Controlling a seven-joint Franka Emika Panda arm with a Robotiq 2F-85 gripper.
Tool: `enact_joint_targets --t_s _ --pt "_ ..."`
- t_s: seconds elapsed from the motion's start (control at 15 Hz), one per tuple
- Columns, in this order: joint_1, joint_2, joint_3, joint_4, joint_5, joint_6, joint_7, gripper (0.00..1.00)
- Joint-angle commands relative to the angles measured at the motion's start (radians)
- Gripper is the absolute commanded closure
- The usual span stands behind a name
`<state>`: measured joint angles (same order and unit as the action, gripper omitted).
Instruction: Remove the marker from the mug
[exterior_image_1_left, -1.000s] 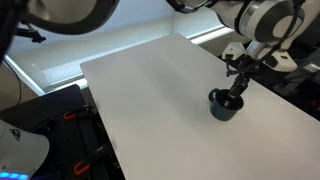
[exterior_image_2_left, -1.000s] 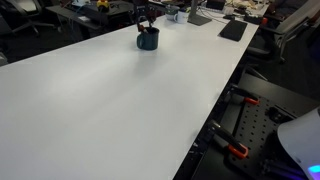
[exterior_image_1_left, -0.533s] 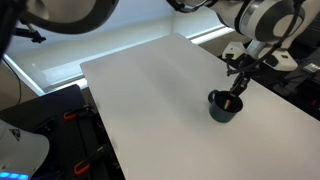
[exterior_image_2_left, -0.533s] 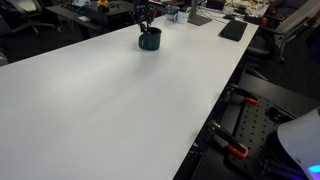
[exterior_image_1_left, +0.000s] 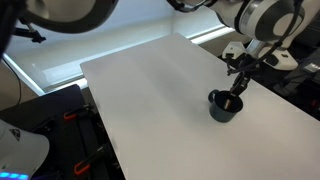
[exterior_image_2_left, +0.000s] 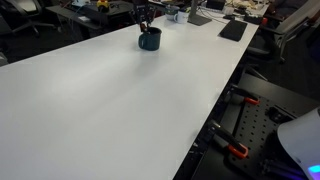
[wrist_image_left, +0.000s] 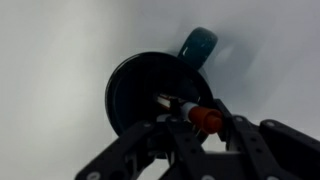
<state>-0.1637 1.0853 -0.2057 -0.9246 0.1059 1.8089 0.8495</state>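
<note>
The dark blue mug (exterior_image_1_left: 223, 105) stands on the white table, and it also shows far off in an exterior view (exterior_image_2_left: 149, 39). In the wrist view the mug (wrist_image_left: 135, 90) is seen from above, its handle at the upper right. The orange-red marker (wrist_image_left: 203, 119) leans out of the mug, and its upper end sits between my fingers. My gripper (wrist_image_left: 200, 128) is shut on the marker just above the mug's rim. In an exterior view my gripper (exterior_image_1_left: 240, 82) hangs right over the mug with the marker (exterior_image_1_left: 236, 99) reaching down into it.
The white table (exterior_image_1_left: 160, 100) spreads wide around the mug. Its far edge lies just behind the mug, with monitors, keyboards and clutter (exterior_image_2_left: 232, 28) on desks beyond. Black frames with orange clamps (exterior_image_2_left: 240, 140) stand beside the table.
</note>
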Motion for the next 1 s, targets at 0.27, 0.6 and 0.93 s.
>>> enact_joint_targets --t_s 0.27,0.6,0.93 --pt "0.019 -0.058 -0.004 -0.02 -0.008 0.0 -0.004 0.89" --pt "0.028 -0.076 -0.01 -0.025 -0.02 0.004 -0.003 0.89" --pt "0.019 -0.075 0.001 -0.023 -0.023 -0.045 -0.035 0.35"
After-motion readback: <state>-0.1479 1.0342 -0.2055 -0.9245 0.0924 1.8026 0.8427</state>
